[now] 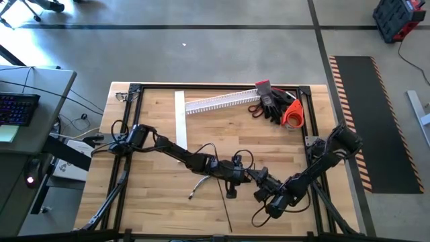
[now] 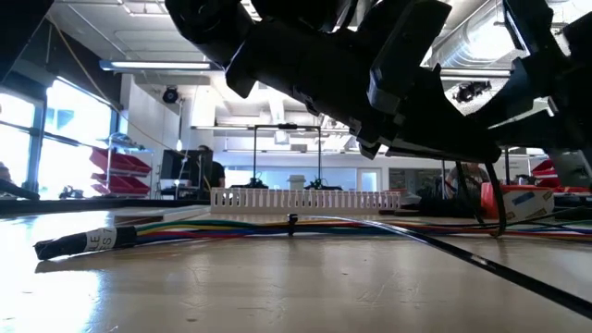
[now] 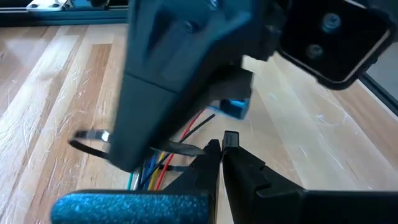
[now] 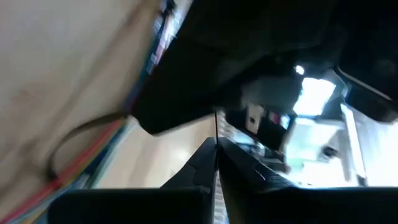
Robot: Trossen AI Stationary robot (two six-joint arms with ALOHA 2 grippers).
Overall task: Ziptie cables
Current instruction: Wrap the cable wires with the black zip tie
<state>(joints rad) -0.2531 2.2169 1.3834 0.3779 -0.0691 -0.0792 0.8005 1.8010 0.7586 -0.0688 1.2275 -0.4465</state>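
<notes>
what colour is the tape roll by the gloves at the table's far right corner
Orange tape roll, clearest in the high view.

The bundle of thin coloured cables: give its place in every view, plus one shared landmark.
High view: bundle of thin coloured cables at table centre, by both grippers.
Low view: lying flat across the wood.
Left wrist view: coloured strands under the other arm.
Right wrist view: blurred strands.
Shared landmark: white slotted plastic channel.

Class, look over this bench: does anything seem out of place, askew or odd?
The white slotted channel lies askew across the table's far side, with black gloves and an orange tape roll heaped at its end. The cables sprawl loose.
</notes>
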